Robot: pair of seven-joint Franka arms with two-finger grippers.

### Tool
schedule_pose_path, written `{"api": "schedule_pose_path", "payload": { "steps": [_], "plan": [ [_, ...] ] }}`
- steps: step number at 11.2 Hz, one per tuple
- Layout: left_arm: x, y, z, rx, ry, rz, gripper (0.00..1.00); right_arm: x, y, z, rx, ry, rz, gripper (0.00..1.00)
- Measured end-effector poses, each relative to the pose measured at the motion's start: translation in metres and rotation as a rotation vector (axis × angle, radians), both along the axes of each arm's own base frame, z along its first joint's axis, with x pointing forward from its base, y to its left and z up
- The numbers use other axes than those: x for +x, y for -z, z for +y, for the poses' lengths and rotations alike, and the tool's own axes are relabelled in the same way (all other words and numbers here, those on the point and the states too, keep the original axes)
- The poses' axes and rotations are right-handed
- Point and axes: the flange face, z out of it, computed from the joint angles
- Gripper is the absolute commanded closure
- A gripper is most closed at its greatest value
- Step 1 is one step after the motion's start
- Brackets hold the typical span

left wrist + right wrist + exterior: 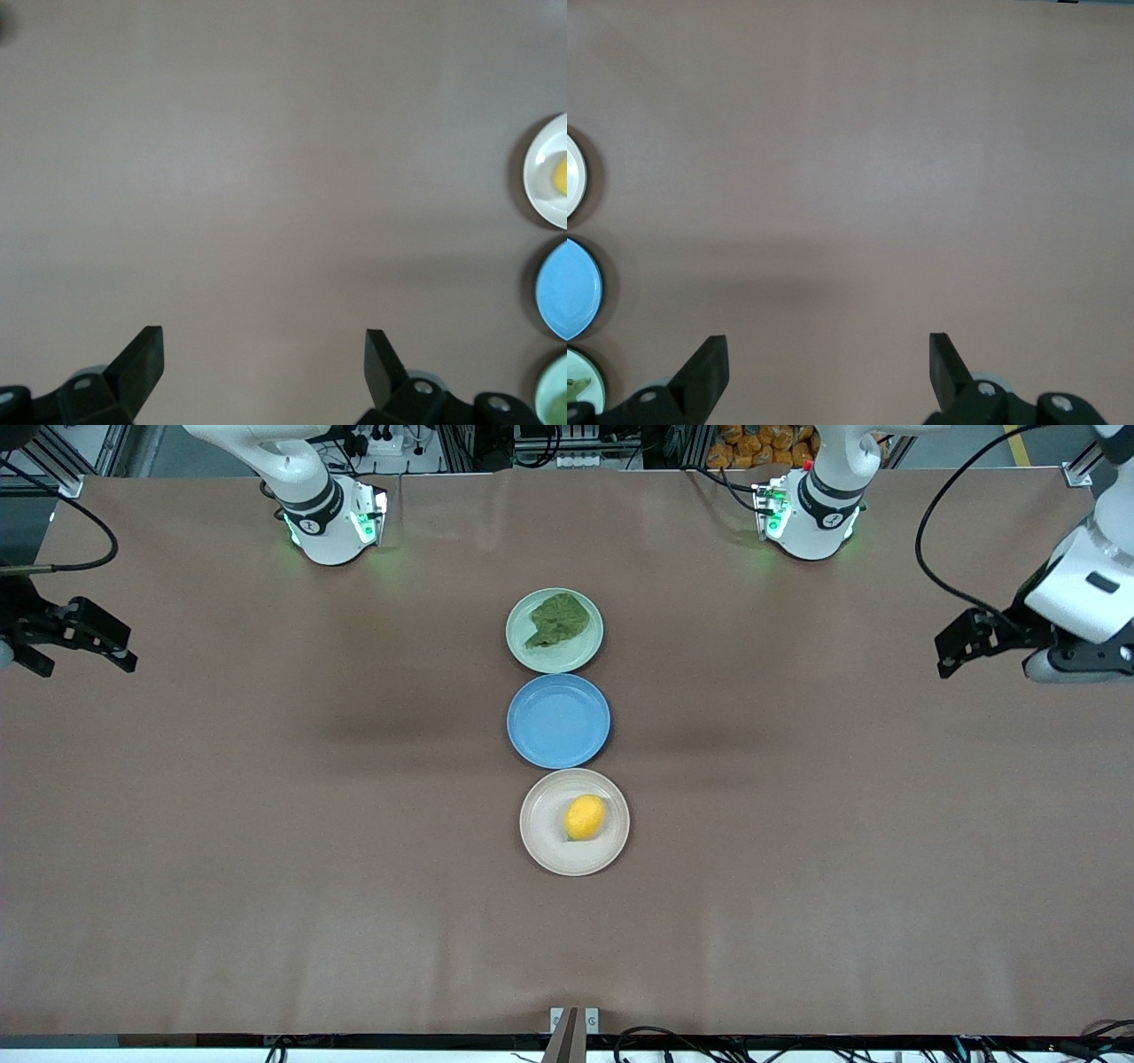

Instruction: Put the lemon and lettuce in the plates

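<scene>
The lemon (585, 817) lies in the beige plate (545, 849), the plate nearest the front camera. The dark-green lettuce leaf (558, 621) lies in the mint green plate (521, 651), the one nearest the robots' bases. My left gripper (950, 657) is open and empty, held up over bare table at the left arm's end. My right gripper (89, 662) is open and empty over bare table at the right arm's end. The left wrist view shows its gripper (264, 354), the lemon (561, 175) and the beige plate (539, 177). The right wrist view shows its gripper (828, 359) and plate edges.
An empty blue plate (558, 720) sits between the two other plates, in a line down the table's middle. It also shows in the left wrist view (554, 292) and the right wrist view (580, 288). Brown cloth covers the table.
</scene>
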Motion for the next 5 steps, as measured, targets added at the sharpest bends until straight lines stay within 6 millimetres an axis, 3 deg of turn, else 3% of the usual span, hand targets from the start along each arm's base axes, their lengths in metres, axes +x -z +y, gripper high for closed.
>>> {"api": "schedule_pose_path", "payload": {
  "steps": [5],
  "plan": [
    [-0.0114,-0.0048,-0.0011,-0.024,-0.002,0.037,0.0,0.0045,-0.0006,-0.0031,-0.012,0.002,0.006,0.0]
  ]
}}
